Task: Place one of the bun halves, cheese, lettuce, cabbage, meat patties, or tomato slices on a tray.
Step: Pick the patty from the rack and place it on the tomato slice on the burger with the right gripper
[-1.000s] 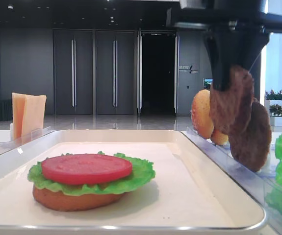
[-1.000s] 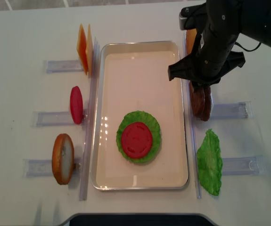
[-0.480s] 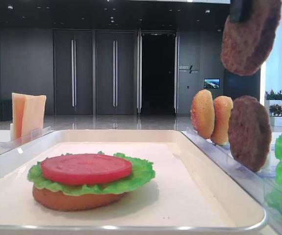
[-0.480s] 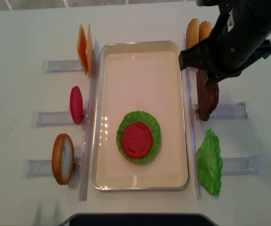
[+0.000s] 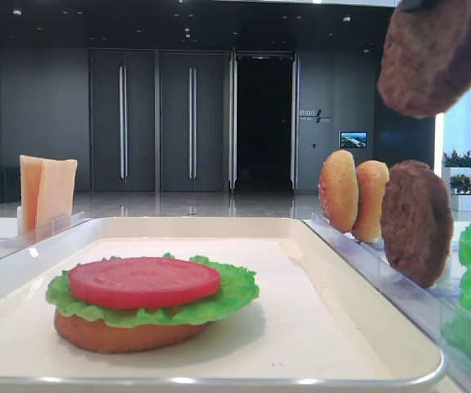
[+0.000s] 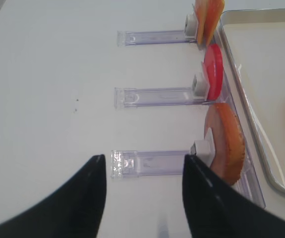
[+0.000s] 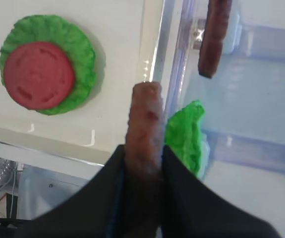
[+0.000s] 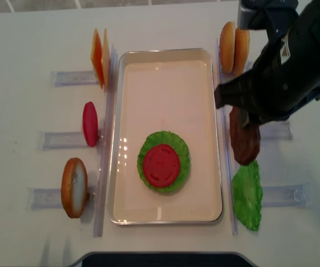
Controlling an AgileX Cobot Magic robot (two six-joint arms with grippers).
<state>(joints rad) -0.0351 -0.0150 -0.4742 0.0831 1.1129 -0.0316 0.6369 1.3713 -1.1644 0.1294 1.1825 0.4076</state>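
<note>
Low front view: a meat patty (image 5: 436, 53) hangs in the air, above the second patty (image 5: 416, 221) standing in its rack beside two bun halves (image 5: 339, 190).

Right wrist view: the right gripper (image 7: 143, 163) pinches that patty on edge; the tray (image 7: 154, 59) with lettuce (image 7: 85, 64) and a tomato slice (image 7: 38, 74) lies to its left.

Left wrist view: the left gripper (image 6: 143, 173) stands apart-jawed, holding nothing, with a bun half (image 6: 226, 141) just to its right.

Overhead view: the held patty (image 8: 243, 142) sits just outside the tray's right rim.
</note>
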